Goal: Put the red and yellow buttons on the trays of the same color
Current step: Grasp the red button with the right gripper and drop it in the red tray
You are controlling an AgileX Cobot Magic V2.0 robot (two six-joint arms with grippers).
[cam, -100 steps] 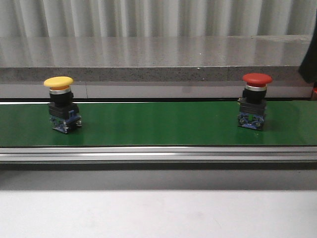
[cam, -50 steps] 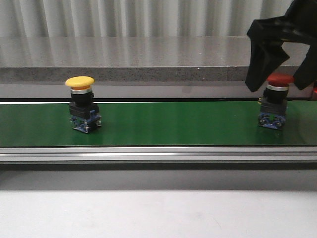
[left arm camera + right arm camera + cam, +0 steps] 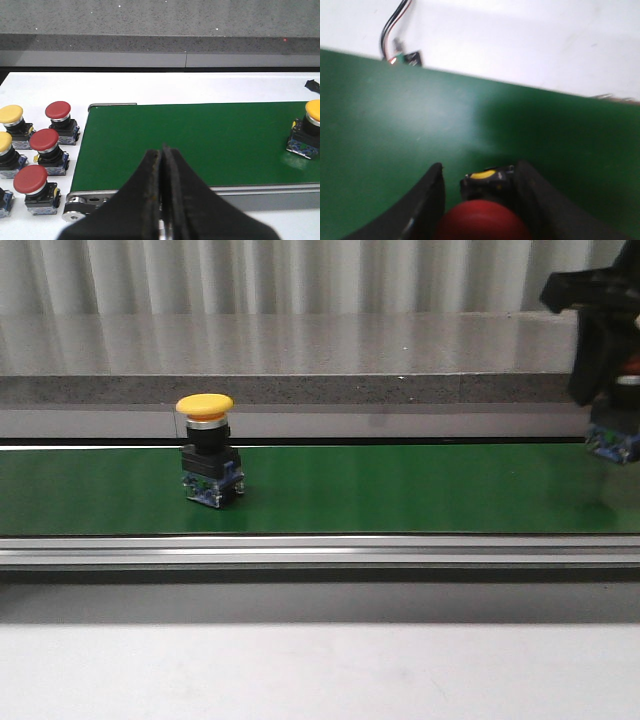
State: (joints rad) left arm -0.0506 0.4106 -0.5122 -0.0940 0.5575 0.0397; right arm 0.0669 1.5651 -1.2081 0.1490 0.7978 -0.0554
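1 yellow button (image 3: 206, 451) upright mid green belt (image 3: 400, 490); 1 red button (image 3: 483, 217) at belt's right end between parted right gripper (image 3: 479, 200) fingers, contact unclear; left gripper (image 3: 162, 192) closed, empty, over belt's end.

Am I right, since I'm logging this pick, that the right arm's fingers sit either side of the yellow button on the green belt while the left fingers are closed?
Not quite. The right gripper straddles the red button, as the right wrist view shows. The yellow button stands alone on the green belt. The left gripper is indeed closed.
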